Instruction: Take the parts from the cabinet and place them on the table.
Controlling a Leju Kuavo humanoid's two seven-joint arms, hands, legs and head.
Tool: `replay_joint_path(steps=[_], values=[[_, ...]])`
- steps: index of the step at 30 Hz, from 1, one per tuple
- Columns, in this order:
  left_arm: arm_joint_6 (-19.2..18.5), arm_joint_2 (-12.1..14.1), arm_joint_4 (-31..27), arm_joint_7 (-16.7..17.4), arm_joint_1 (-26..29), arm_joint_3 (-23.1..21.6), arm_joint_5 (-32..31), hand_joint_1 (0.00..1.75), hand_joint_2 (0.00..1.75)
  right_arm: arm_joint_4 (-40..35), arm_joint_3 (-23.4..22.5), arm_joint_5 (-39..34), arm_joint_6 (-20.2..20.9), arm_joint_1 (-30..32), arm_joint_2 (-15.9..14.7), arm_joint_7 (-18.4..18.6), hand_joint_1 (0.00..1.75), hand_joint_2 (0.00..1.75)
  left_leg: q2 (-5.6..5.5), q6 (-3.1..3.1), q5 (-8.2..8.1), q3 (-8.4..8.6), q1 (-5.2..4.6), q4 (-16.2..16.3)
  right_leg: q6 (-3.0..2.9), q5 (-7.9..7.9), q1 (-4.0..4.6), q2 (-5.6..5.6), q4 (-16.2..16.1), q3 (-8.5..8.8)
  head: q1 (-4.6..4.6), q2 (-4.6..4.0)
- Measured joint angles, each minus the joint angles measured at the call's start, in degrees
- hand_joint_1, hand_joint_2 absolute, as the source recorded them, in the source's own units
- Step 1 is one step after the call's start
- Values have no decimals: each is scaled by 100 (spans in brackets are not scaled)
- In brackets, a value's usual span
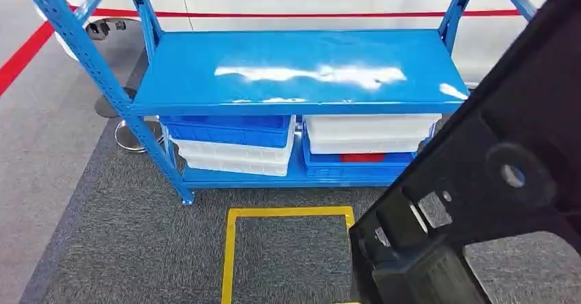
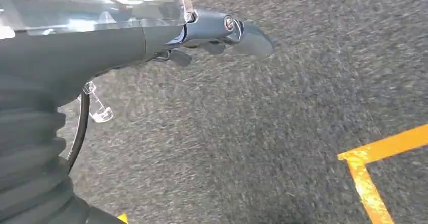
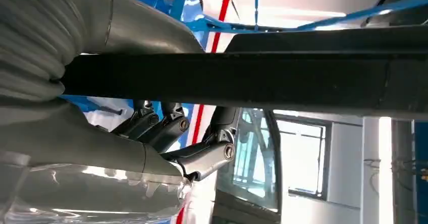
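A large black moulded panel with holes and clips fills the right side of the head view, held up close to the camera. In the right wrist view the same black panel is seen edge-on, and my right hand grips it, thumb on one face and fingers curled against the other. My left hand hangs over the grey carpet with its fingers stretched out and nothing in it. The blue cabinet rack stands ahead, its top shelf bare.
On the rack's lower shelf sit a blue bin on white bins, and white bins on a blue bin with something red inside. A yellow tape square marks the carpet. A white car stands behind the rack.
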Motion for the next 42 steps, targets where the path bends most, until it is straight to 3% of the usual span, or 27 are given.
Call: replay_joint_path(steps=[2,3,4,6,7,8,10,12,13,14,17,18,20,22,23,25,27,28,29,33,34,35,37,38,39,40,42], values=[[7,2,0,2,7,-20,22,0,175,0,0,9,-2,-2,2,2,175,175,6,112,83,-50,-4,-1,76,106,2,0,-28,-15,-7,2],[9,-2,7,0,3,-50,50,0,175,0,0,9,-2,0,0,20,175,175,48,175,161,-95,23,-29,104,36,-32,18,32,-47,-16,2],[9,-2,7,-4,-7,-81,68,0,175,0,0,22,-2,2,0,39,175,175,56,234,225,-169,11,-30,124,-265,-42,36,184,-122,2,2],[9,-4,7,-15,-8,-103,76,0,175,0,-4,33,-2,-7,-4,87,175,175,65,276,354,-349,-4,-25,163,-977,-48,51,940,-334,0,0],[9,-9,7,-15,-8,-127,85,0,175,2,-15,20,-4,-4,-22,94,175,175,68,282,423,-450,-13,-18,177,-1192,-48,51,1345,-418,-2,2],[9,-9,7,-15,-8,-148,85,0,175,2,-22,-7,-4,-5,-31,94,175,175,69,275,489,-536,-20,-6,180,-1227,-47,51,1608,-438,4,2],[9,-9,7,-15,-9,-179,96,0,175,2,-31,-28,-4,-4,-42,94,175,175,69,261,609,-695,-30,18,159,-874,-45,51,1488,-168,2,2],[9,-13,7,-15,-9,-203,103,0,175,2,-53,-28,-7,-5,-46,94,175,175,59,237,716,-844,-49,48,76,-517,-21,55,528,559,2,2],[9,-24,7,-15,-14,-217,103,0,175,0,-59,-28,-7,-8,-57,94,175,175,59,214,760,-871,-48,62,5,-650,13,54,-33,941,-9,2],[9,-31,7,-15,-9,-227,103,0,175,0,-61,-28,-7,-4,-61,94,175,175,48,177,807,-891,-69,73,-15,-750,19,50,-396,1122,-9,2],[9,-33,7,-18,-2,-236,109,0,175,0,-63,-28,-7,3,-68,87,175,175,55,61,980,-895,-32,-18,-98,-634,69,49,-389,1020,7,2],[9,-28,11,-20,-4,-238,111,0,175,2,-63,-28,-7,3,-68,88,175,175,45,21,987,-923,-46,-9,-154,-528,4,34,-461,968,13,2],[9,-28,11,-18,13,-241,120,0,175,2,-63,-28,-7,1,-70,85,175,175,28,-16,360,-1094,-16,415,-251,-394,4,7,-452,807,-26,2],[9,-26,11,-18,13,-241,122,0,175,2,-66,-28,-7,18,-72,90,175,175,29,-69,-246,-1289,-7,1238,-248,-277,8,3,-425,624,-31,2],[7,-31,11,-20,5,-243,122,0,175,2,-66,-28,-7,18,-72,87,175,175,30,-92,-359,-1335,-4,1633,-242,-210,10,-1,-395,510,-31,0],[9,-28,11,-15,3,-256,131,0,175,2,-66,-28,-7,24,-72,87,175,175,30,-105,-21,-1102,-1,1668,-220,-102,8,0,-308,298,-33,2],[9,-15,11,-11,-3,-280,164,0,175,2,-66,-28,-4,26,-72,85,175,175,30,-89,321,-481,1,897,-185,-39,0,1,-203,111,-35,2],[9,-15,11,-9,-11,-282,173,0,175,2,-66,-28,-7,26,-72,83,175,175,23,-67,223,-68,4,333,-160,-10,1,0,-135,52,-35,2],[9,-11,11,-2,-21,-289,184,0,175,2,-68,-37,-7,35,-72,68,175,175,18,-36,28,202,-32,-140,-130,13,28,5,-74,-9,-37,2],[17,-9,15,13,-6,-370,299,0,175,0,-68,-67,-7,109,-59,-37,175,175,10,155,165,33,-26,-163,21,200,34,-12,-96,-44,-39,2],[17,-9,20,11,-20,-385,306,0,175,0,-68,-24,-7,137,-59,-28,175,175,48,208,232,-11,-18,-170,48,6,-8,35,-7,-102,-35,2],[17,-9,20,9,-25,-398,315,0,175,0,-68,-4,-7,153,-55,-24,175,175,58,272,290,-92,-15,-170,72,-338,-10,52,247,-191,-13,2],[17,-13,20,9,-27,-442,354,0,175,0,-87,-31,-7,170,-55,-11,175,175,69,279,414,-263,-20,-164,121,-981,-18,53,1101,-427,-13,2],[17,-13,20,9,-29,-465,367,0,175,0,-109,-31,-7,190,-55,-11,175,175,71,273,474,-351,-22,-152,134,-1124,-17,53,1451,-494,-11,2],[17,-13,20,9,-28,-481,372,0,175,0,-118,-31,-7,198,-55,-11,175,175,74,265,530,-435,-22,-137,138,-1083,-18,53,1624,-479,-13,2],[17,-15,20,9,-28,-499,376,0,175,0,-118,-31,-7,207,-55,-15,175,175,77,255,584,-510,-22,-116,136,-895,-18,52,1556,-345,-13,2],[17,-17,20,9,-29,-523,380,0,175,0,-129,-30,-7,238,-55,-22,175,175,70,225,669,-662,-24,-69,91,-485,-10,53,761,274,-13,2]])
